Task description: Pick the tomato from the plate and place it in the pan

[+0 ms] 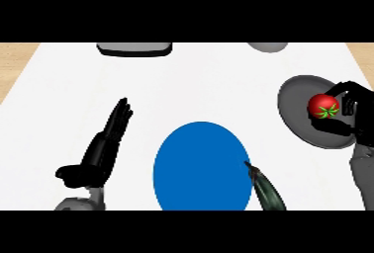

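While the robot's right hand is curling its black fingers around the round red tomato with a green calyx, the fruit is sitting over the grey oval pan at the counter's right. Its left hand is resting open and straight at the left. The pan is showing clearly; a blue oval plate is lying left of the tomato, between both hands.
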`<action>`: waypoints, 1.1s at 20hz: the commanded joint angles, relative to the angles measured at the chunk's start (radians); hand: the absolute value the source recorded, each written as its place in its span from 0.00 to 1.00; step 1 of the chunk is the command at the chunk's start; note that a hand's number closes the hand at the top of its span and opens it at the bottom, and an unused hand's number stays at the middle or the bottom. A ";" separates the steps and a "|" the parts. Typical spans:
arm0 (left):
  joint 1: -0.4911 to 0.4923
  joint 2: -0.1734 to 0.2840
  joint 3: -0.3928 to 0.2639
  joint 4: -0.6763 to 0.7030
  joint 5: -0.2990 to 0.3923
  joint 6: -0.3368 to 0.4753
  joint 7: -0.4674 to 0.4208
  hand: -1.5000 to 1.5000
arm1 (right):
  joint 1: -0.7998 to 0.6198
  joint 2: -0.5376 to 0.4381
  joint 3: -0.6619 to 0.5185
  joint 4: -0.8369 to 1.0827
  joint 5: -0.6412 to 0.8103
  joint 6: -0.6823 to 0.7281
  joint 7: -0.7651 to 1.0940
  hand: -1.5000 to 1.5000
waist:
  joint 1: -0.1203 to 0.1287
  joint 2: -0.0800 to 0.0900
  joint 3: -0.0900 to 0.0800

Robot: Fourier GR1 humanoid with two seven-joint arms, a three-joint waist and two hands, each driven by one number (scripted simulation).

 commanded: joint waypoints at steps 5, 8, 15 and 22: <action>0.034 0.018 0.008 0.021 0.020 -0.051 -0.051 0.50 | -0.315 -0.114 -0.184 0.538 -0.115 -0.042 -0.275 1.00 | 0.020 0.008 0.001; -0.030 -0.017 0.003 0.021 0.002 -0.013 -0.003 0.50 | -0.422 -0.082 -0.188 0.736 -0.087 -0.123 -0.350 1.00 | 0.022 0.009 0.001; -0.022 -0.003 -0.006 0.026 -0.005 -0.033 -0.020 0.50 | -0.476 -0.155 -0.021 0.923 0.066 0.208 -0.146 0.00 | 0.058 0.022 0.001; -0.002 0.010 0.008 0.026 -0.005 -0.041 -0.049 0.50 | -0.544 -0.087 -0.108 1.035 -0.015 0.204 -0.302 0.00 | 0.041 0.017 0.002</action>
